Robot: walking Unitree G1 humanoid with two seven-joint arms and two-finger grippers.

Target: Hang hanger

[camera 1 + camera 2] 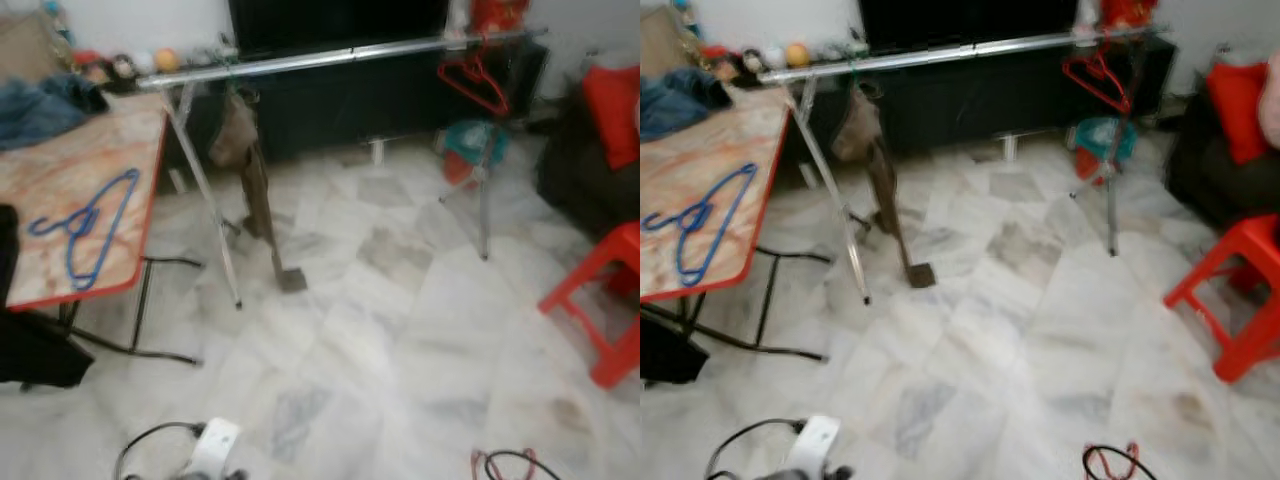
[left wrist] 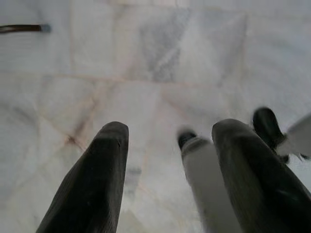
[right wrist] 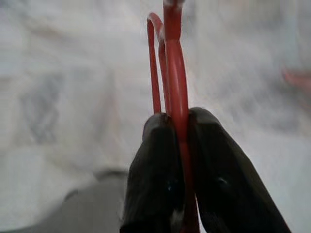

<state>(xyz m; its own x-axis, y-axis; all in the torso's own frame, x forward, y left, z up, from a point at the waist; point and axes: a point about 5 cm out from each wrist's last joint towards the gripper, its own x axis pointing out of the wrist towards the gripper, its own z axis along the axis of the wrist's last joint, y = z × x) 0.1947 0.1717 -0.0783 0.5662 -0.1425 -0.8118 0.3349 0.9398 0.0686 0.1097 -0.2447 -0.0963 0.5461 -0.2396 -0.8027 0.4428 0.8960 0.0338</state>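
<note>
The red hanger sits pinched between the two black fingers of the right gripper, its thin wire rising past the fingertips over the pale marble floor. It is held low at the robot's side, and a red loop near the bottom edge of the head views may be its lower part, so it is probably being carried towards the rail and not yet lifted to it. The silver clothes rail stands well ahead across the room, with another red hanger hooked near its right end and a brown garment draped near its left leg. A blue hanger lies flat on the red-edged worktop at the left. The left gripper hangs idle over the floor, fingers spread wide with nothing between them.
</note>
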